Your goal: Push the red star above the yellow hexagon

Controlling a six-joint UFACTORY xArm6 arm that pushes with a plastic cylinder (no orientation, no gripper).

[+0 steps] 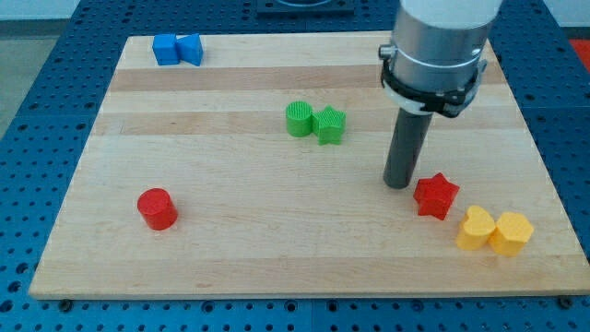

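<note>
The red star (436,195) lies at the view's lower right on the wooden board (277,249). Two yellow blocks touch each other just below and right of it: the left one (476,228) looks heart-like, the right one (512,232) looks like the yellow hexagon. My tip (399,183) rests on the board just left of the red star, very close to its upper left points or touching them.
A red cylinder (157,208) stands at the lower left. A green cylinder (299,119) and a green star (329,124) touch near the middle top. Two blue blocks (177,49) sit at the upper left corner. The board's right edge is near the yellow blocks.
</note>
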